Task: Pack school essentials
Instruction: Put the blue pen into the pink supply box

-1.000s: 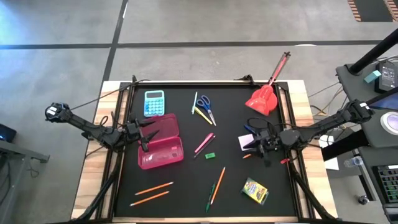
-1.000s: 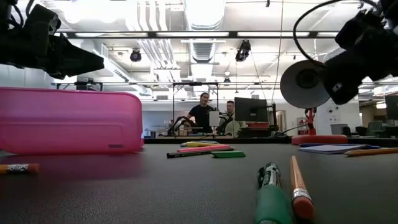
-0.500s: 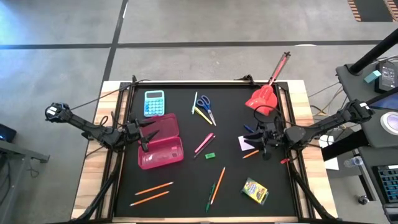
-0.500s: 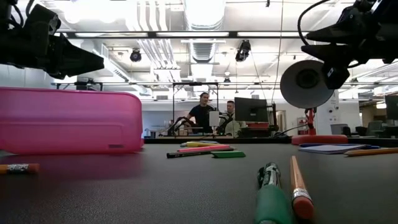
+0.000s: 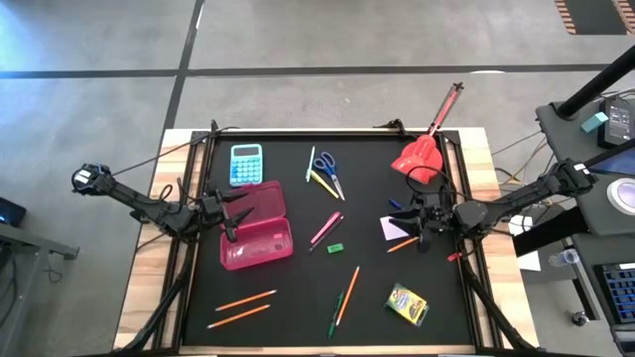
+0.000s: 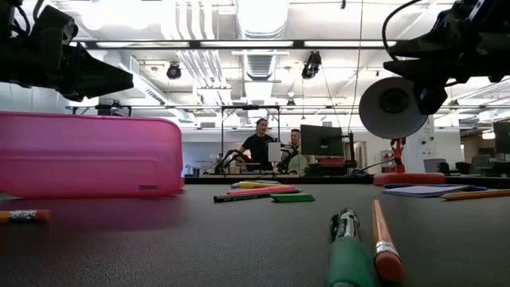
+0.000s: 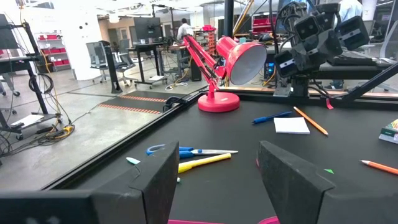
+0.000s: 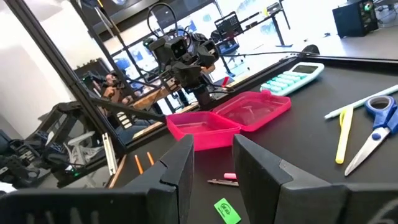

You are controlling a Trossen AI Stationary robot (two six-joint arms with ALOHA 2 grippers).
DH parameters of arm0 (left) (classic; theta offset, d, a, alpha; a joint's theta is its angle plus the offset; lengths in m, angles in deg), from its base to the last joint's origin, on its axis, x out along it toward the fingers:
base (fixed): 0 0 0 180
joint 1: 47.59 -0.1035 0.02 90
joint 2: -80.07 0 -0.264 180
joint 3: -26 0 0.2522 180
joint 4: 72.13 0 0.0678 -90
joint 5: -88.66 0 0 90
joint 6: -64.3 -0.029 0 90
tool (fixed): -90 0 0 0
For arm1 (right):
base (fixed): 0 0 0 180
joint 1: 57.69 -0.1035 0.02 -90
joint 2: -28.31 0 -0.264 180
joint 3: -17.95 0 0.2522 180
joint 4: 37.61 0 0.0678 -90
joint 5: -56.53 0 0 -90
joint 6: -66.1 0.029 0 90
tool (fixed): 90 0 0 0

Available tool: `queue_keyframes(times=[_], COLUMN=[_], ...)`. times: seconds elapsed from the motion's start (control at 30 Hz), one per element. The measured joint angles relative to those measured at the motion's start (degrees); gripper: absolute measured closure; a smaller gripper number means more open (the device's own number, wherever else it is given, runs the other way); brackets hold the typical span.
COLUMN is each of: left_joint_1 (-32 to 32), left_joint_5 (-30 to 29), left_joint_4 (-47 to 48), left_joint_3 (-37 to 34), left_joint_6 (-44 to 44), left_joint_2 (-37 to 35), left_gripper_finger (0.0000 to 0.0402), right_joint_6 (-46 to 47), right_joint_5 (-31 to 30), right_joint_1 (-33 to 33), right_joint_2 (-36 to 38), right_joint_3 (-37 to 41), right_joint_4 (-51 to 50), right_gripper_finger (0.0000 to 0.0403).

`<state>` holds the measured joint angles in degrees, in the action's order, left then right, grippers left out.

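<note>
High view gives us the left gripper [image 5: 241,211] spread open over the pink case [image 5: 257,230], scissors [image 5: 326,169] well apart on the tabletop [image 5: 298,297], while right wrist view shows the right gripper [image 8: 213,155] narrowly parted, empty, above the green eraser [image 8: 227,210].

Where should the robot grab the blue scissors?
Probably from straight above, pinching the scissors across the closed metal blades near the pivot. They lie flat on the mat, and a yellow pen crowds the blade end, so mid-length looks easiest.
</note>
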<state>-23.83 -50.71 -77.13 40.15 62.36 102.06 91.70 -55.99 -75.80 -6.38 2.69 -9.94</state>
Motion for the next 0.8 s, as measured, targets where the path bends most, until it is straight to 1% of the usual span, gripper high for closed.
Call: queue_keyframes(times=[0.3,0.47,0.53,0.7,0.8], left_joint_1=[-0.01,0.01,0.00,0.00,0.00], left_joint_5=[0.01,0.01,0.01,-0.01,0.01], left_joint_4=[-0.02,-0.01,0.00,0.00,0.00], left_joint_3=[0.00,0.01,0.00,0.00,-0.01], left_joint_6=[0.01,0.02,0.01,0.02,0.01], left_joint_2=[0.01,0.00,0.00,0.01,0.01], left_gripper_finger=[0.0198,0.0198,0.0198,0.0198,0.0198], right_joint_6=[-3.78,-3.67,-4.06,-8.84,-8.72], right_joint_5=[-0.06,-0.06,-0.06,-0.27,-2.15], right_joint_1=[0.00,0.00,0.00,0.35,1.21], right_joint_2=[0.00,0.01,0.00,0.01,0.02], right_joint_3=[0.00,-0.01,0.00,-0.01,-0.02], right_joint_4=[0.02,0.15,1.37,4.98,5.59], right_gripper_finger=[0.0300,0.0300,0.0300,0.0300,0.0300])
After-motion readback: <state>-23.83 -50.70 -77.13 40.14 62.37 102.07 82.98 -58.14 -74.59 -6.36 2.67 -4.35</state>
